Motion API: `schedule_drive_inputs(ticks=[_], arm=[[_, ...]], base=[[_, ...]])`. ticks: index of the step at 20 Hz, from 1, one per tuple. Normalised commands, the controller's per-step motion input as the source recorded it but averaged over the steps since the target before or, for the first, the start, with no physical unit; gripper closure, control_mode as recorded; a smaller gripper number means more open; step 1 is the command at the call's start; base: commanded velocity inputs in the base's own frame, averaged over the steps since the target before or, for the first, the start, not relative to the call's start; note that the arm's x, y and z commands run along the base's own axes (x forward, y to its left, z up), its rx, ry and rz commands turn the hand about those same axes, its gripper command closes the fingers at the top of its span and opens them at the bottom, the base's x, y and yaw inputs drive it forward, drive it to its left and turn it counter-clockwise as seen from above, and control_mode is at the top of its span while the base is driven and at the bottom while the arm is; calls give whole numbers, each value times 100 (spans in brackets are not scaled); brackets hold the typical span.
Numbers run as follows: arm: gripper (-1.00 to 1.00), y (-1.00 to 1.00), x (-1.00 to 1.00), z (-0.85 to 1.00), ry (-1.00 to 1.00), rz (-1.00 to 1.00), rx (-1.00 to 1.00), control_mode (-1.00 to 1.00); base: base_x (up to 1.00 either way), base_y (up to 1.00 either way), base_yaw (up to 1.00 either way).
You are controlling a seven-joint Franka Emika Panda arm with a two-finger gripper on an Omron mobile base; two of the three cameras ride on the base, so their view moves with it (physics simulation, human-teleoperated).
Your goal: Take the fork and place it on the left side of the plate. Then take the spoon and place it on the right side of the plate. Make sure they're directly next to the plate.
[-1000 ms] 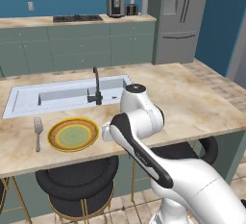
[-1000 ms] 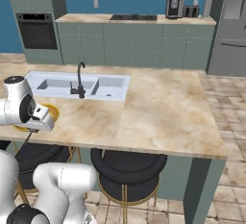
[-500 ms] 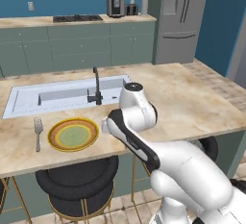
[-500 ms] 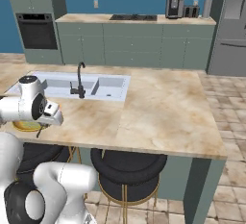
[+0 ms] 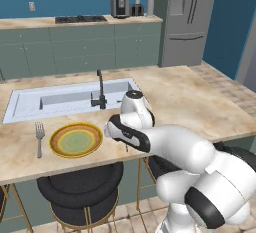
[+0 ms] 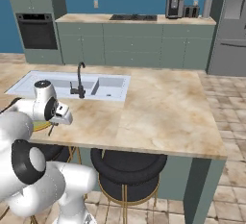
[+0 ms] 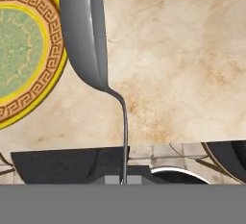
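Observation:
The spoon [image 7: 84,31] hangs in my gripper [image 7: 123,180], which is shut on its thin handle. Its oval bowl hovers over the marble counter just beside the plate's [image 7: 46,72] orange-yellow rim. From the left base view, the plate [image 5: 76,140] lies near the counter's front edge. The fork [image 5: 39,137] lies flat right next to its left side, tines pointing away. My gripper [image 5: 109,131] sits low at the plate's right side. From the right base view, the gripper [image 6: 59,120] is at the counter's front left, partly covering the plate [image 6: 40,127].
A sink [image 5: 70,98] with a dark faucet [image 5: 100,90] lies just behind the plate. Black bar stools [image 5: 82,189] stand below the counter's front edge. Bare marble counter [image 5: 195,108] stretches to the right.
My arm has folded lower and the hand, still holding the spoon, has edged forward over the counter by the plate. Plate and fork have stayed put.

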Motion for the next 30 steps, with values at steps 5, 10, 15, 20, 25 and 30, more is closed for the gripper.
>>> schedule_drive_inputs(ticks=[5, 10, 15, 20, 25, 30], arm=[[100, 4, 39, -31, 0, 0, 0, -100], [100, 18, 20, -6, 0, 0, 0, -100], [100, 6, 19, -14, 0, 0, 0, -100], [100, 1, 24, -22, 0, 0, 0, -100], [100, 0, 29, -12, 0, 0, 0, -100], [100, 2, 32, -8, 0, 0, 0, -100]], base=[[0, 0, 0], [0, 0, 0], [0, 0, 0], [0, 0, 0], [0, 0, 0], [0, 0, 0]])
